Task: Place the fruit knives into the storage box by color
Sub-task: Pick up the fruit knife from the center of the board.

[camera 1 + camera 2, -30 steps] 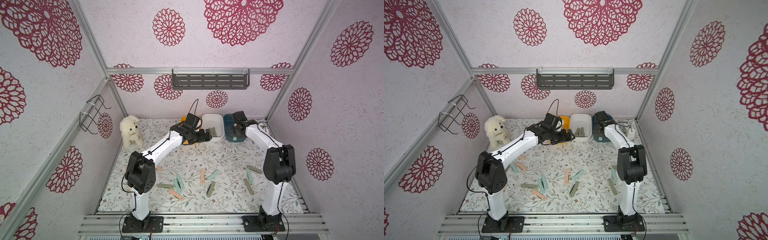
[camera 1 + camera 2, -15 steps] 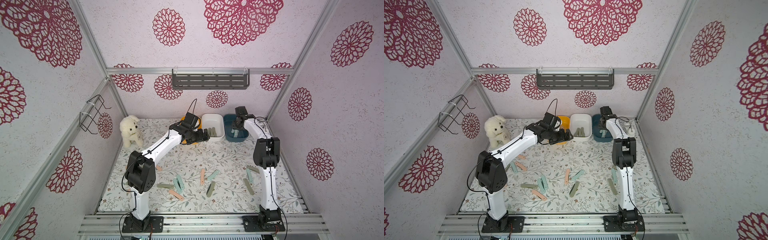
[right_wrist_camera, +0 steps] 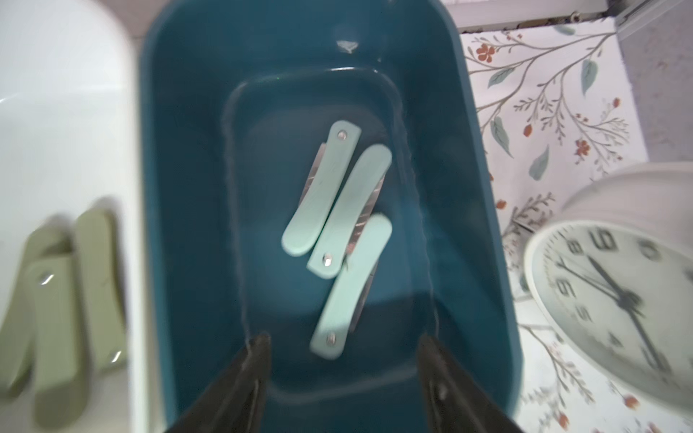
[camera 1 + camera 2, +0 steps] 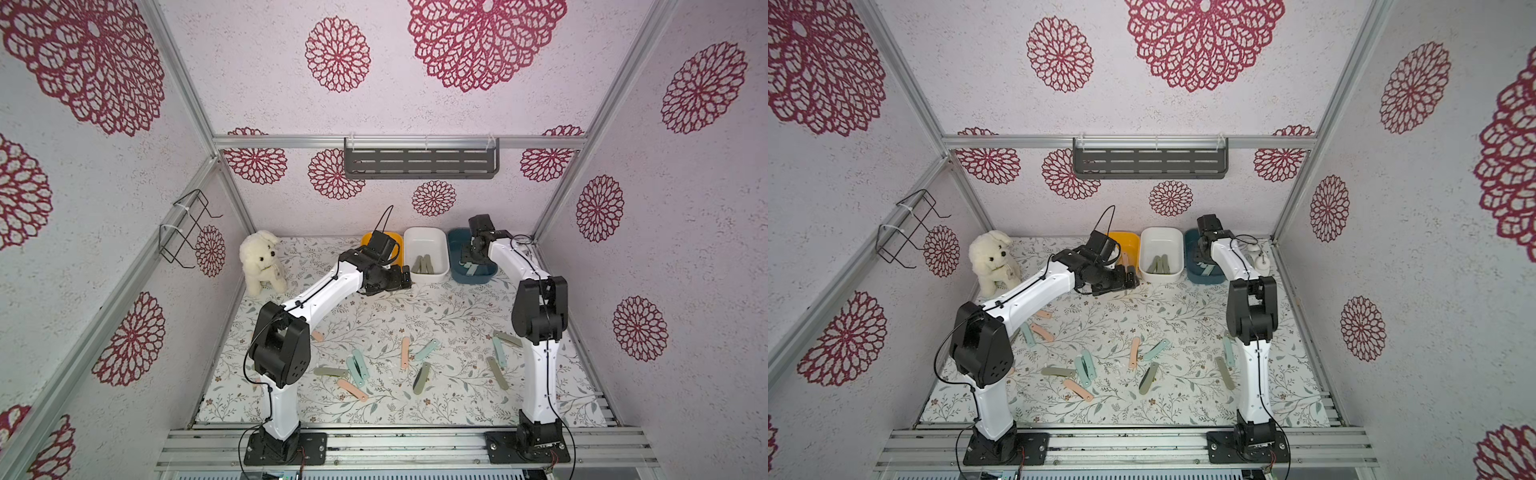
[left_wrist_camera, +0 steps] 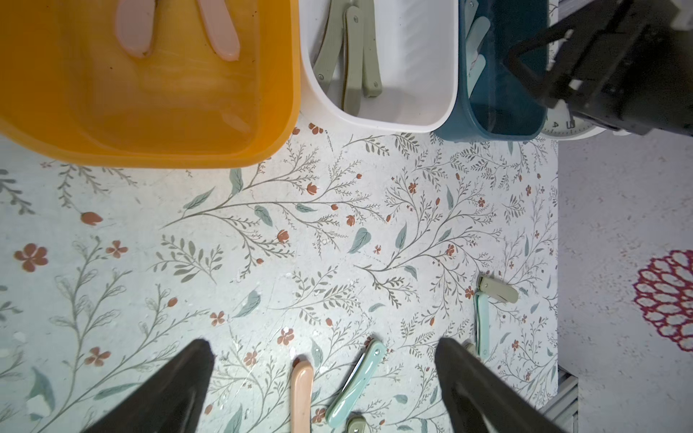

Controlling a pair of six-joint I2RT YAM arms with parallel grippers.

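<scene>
**Sorting cell, mid-task.** The right gripper (image 3: 343,348) hangs directly over the dark teal tub (image 3: 180,195), jaws apart w/ nothing btwn them, so the pose reads as a drop-off. Three mint knives (image 3: 348,210) lie free on the tub floor, none touched by a finger. The colour rule explains the layout: mint in teal, olive knives (image 5: 354,56) in the white tub (image 5: 412,93), peach knives (image 5: 217,30) in the yellow-orange tub (image 5: 150,112). The three tubs stand close-set, side by side, along the back wall. The left gripper (image 5: 324,345) hovers over the floral mat (image 5: 262,232) just in front of the yellow-orange and white tubs, jaws wide apart and empty, prob. free for the next pick. Orientation: the mint knives in the teal tub are folded, long axes approx. parallel to ea. other and slightly skewed from the tub's long axis; two point rivet-end toward the gripper, one away. A dozen-plus loose knives (image 4: 352,390) lie flat on the mat's front half, axes scattered. A peach knife (image 4: 405,351) runs approx. front-to-back, a mint knife (image 4: 427,350) just beside it lies diagonal, and an olive knife (image 4: 330,371) lies crosswise. A white clock (image 3: 618,292) stands just beside the teal tub, off-task.
</scene>
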